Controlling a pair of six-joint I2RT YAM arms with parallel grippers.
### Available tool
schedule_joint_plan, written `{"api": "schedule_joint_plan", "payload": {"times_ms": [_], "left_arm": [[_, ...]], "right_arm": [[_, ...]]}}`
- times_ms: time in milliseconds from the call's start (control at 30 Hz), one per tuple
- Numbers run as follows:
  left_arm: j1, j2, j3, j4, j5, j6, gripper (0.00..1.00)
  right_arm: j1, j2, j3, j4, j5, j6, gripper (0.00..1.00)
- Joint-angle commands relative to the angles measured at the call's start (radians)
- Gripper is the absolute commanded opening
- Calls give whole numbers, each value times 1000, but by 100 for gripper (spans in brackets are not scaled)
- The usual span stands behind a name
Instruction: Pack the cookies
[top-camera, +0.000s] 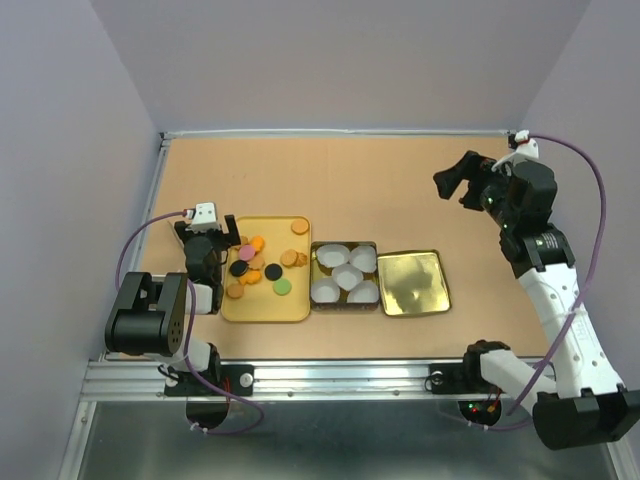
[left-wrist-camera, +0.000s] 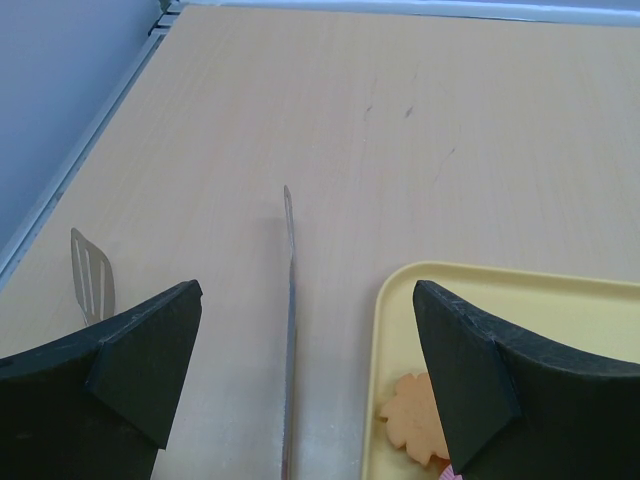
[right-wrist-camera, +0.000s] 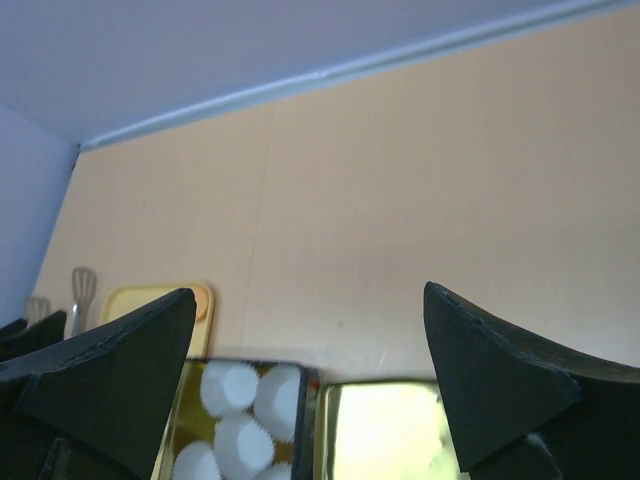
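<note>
Left wrist view: you get only a corner of the yellow tray (left-wrist-camera: 500, 290). The right and bottom edges crop it, and the right-hand finger (left-wrist-camera: 480, 380) covers more. One orange cookie (left-wrist-camera: 408, 420) sits half behind that finger. A pink scrap (left-wrist-camera: 447, 470) at the bottom edge is too cropped to name. The metal tongs (left-wrist-camera: 290, 300) run off the bottom.

Right wrist view: the tin (right-wrist-camera: 188, 410), its paper cups (right-wrist-camera: 240, 390) and the gold lid (right-wrist-camera: 385, 430) are cut off below.

Top view: the left gripper (top-camera: 207, 228) hides the tongs from you.
</note>
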Motion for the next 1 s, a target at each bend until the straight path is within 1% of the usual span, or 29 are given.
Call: {"api": "schedule_joint_plan", "payload": {"times_ms": [0, 33, 67, 100, 133, 167, 200, 267, 300, 333, 400, 467, 500, 533, 600, 633, 700, 767, 800, 900, 967], "left_arm": [[0, -52, 27, 182, 0, 14, 99], [0, -114, 48, 108, -5, 6, 99], [1, -142, 84, 16, -25, 0, 99], [0, -164, 178, -91, -43, -2, 99], [1, -188, 231, -291, -95, -26, 99], [4, -196, 344, -492, -117, -63, 99], [8, -209, 404, -596, -106, -100, 99], [15, -221, 514, -765, -56, -172, 99], [24, -230, 597, -825, -8, -186, 99], [37, -248, 631, -930, 53, -259, 99], [44, -274, 686, -1024, 85, -350, 99], [84, -282, 702, -1090, 89, -414, 99], [95, -282, 742, -1198, 99, -471, 99], [109, -261, 775, -1271, 133, -476, 99], [112, -233, 857, -1442, 121, -462, 99], [112, -226, 910, -1588, 95, -453, 98], [112, -248, 905, -1720, 77, -460, 98], [112, -313, 866, -1773, 67, -468, 98], [112, -333, 824, -1823, 61, -476, 98], [113, -391, 744, -1906, 50, -488, 98], [112, -414, 713, -1949, 37, -508, 98]], "right_arm": [[-1, -81, -31, -171, -132, 84, 100], [-1, -84, -28, -174, -136, 69, 100], [-1, -83, -25, -183, -133, 61, 100], [-1, -80, -22, -186, -127, 56, 100], [-1, -77, -17, -186, -115, 56, 100], [-1, -67, -6, -185, -110, 55, 100], [-1, -63, -3, -185, -104, 59, 100], [-1, -57, 14, -191, -100, 87, 100], [-2, -41, 21, -198, -107, 96, 100], [-2, -35, 32, -205, -136, 119, 100], [-1, -12, 55, -238, -168, 139, 100], [-1, -11, 57, -258, -179, 159, 100], [-2, -18, 45, -261, -181, 154, 100], [-1, -42, 35, -261, -172, 147, 100], [-1, -69, 20, -263, -153, 133, 100], [-1, -95, 2, -264, -150, 113, 100], [-1, -125, -23, -266, -146, 113, 100], [5, -176, -75, -264, -110, 162, 100], [11, -190, -90, -263, -103, 165, 100], [57, -224, -104, -261, -75, 116, 100], [89, -237, -104, -263, -98, 92, 100]]}}
